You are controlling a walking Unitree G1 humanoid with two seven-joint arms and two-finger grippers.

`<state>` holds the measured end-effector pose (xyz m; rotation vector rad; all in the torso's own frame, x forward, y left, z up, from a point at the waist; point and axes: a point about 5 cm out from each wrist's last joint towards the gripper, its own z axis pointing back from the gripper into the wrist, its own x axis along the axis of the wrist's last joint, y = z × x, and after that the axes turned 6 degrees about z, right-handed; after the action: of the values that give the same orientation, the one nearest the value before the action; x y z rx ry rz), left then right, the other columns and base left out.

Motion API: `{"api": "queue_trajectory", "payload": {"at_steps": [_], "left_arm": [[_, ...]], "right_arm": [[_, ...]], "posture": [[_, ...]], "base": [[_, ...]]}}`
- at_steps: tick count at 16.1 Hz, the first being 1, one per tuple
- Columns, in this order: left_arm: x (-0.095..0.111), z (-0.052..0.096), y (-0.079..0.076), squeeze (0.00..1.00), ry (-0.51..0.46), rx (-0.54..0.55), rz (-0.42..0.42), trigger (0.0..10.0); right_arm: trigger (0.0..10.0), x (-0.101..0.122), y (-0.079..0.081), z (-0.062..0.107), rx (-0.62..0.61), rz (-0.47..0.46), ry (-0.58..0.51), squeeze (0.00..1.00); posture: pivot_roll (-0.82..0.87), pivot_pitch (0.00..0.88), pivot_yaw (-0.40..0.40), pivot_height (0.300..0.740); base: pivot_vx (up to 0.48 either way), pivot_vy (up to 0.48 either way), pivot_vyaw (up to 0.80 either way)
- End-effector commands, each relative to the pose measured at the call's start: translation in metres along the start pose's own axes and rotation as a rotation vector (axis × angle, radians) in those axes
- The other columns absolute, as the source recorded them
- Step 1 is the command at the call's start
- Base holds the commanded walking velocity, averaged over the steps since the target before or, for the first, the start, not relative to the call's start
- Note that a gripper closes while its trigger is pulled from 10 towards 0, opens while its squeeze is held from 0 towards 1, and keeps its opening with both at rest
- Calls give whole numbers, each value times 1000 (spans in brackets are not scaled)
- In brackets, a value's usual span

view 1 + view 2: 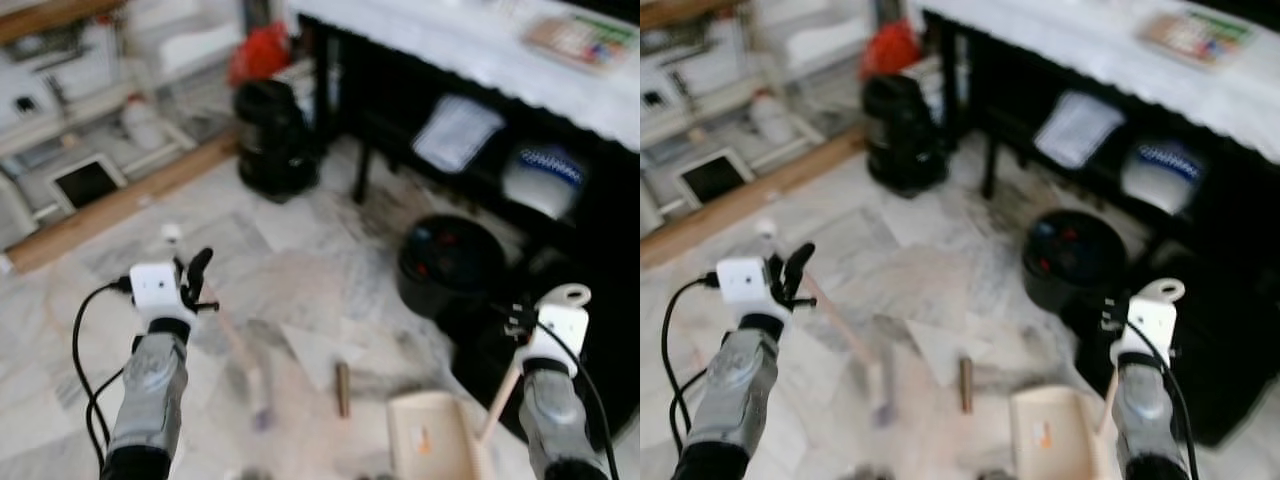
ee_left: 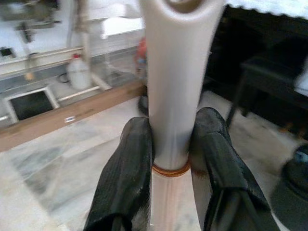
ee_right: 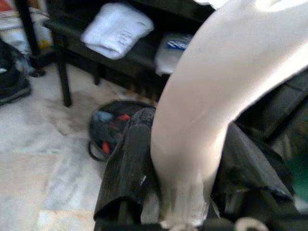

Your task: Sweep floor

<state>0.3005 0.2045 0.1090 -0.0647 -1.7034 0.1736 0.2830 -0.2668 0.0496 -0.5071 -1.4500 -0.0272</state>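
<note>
My left hand (image 2: 171, 159) grips the broom handle (image 2: 175, 86); my right hand (image 3: 187, 163) grips the dustpan handle (image 3: 211, 96) near the black bin (image 1: 450, 265).

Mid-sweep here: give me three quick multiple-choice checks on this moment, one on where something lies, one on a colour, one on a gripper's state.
1. Where is the dustpan?
A. On the white table
B. On the marble floor in front of the right arm
C. On the shelf under the table

2. What colour is the round bin by the table?
A. Black
B. Red
C. White

3. What is the left gripper doing?
A. Hanging open
B. Shut on the broom handle
C. Shut on a cloth

Answers:
1 B: the beige pan lies on the floor near the right gripper.
2 A: it is black, with coloured bits inside.
3 B: both black fingers press the pale broom handle.
</note>
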Motion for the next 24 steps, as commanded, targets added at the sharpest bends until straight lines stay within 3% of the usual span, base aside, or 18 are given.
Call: {"api": "queue_trajectory", "payload": {"at_steps": [1, 11, 16, 24], "left_arm": [[3, 1, 6, 0, -13, 17, -11, 10000], [2, 2, 3, 0, -2, -7, -7, 10000], [4, 1, 3, 0, -5, -21, -10, 10000], [7, -3, 0, 0, -17, -37, -11, 10000]], "right_arm": [[10000, -11, 5, 7, 22, 8, 48, 0], [10000, -5, -1, 2, 3, 11, 26, 0], [10000, 19, -10, -13, -23, 3, -81, 0], [10000, 34, -13, -21, -52, -43, -140, 0]], "posture": [[-140, 176, 33, 740], [-139, 184, 38, 740], [-137, 190, 48, 740], [-133, 184, 53, 740]], "base": [[315, 0, 0], [64, 0, 0], [0, 0, 0], [0, 0, 0]]}}
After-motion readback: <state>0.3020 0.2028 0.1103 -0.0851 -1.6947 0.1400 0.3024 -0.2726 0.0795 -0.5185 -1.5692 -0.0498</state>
